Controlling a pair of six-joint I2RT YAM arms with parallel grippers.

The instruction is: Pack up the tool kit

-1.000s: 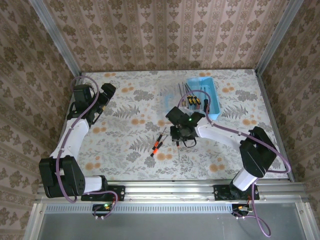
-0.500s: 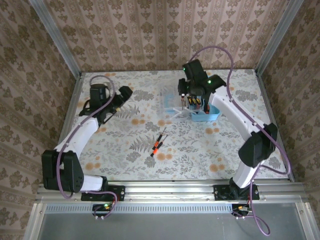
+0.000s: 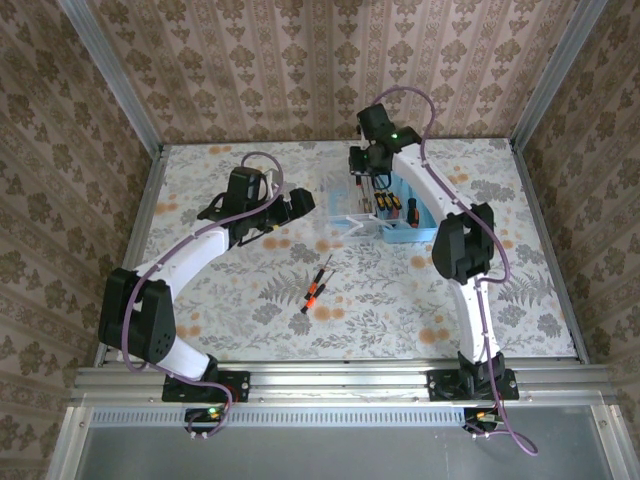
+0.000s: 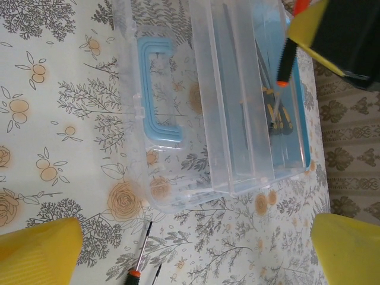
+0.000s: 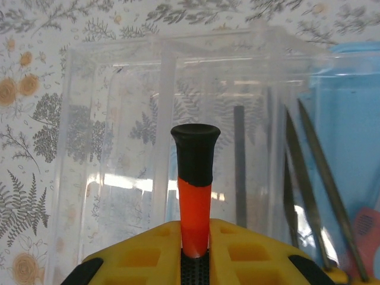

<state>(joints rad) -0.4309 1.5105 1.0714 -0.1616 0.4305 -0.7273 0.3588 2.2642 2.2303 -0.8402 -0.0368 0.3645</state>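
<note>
The right end effector is clamped on a screwdriver, its yellow fingers pressed against either side of the orange part of the handle, with the black butt sticking out beyond them. In the overhead view it hangs over the far end of the case, a blue tray lying on the floral counter. The clear lid lies open flat against the case's left side, a blue carry handle on the edge farthest from the tray. Seen from the right wrist, the held screwdriver sits above the lid, just left of the blue tray. Inside the case, thin grey tools lie lengthwise, and the overhead view shows several yellow-and-black handles lined up across the tray. The left end effector hovers just left of the lid with its jaws spread wide and nothing between them; its two yellow fingers sit at opposite lower corners of the left wrist view, the lid and bare counter showing between them. Loose screwdrivers lie on the counter in front of the case, nearer the arm bases, apart from both the lid and the tray; one has an orange band on a black handle.
</note>
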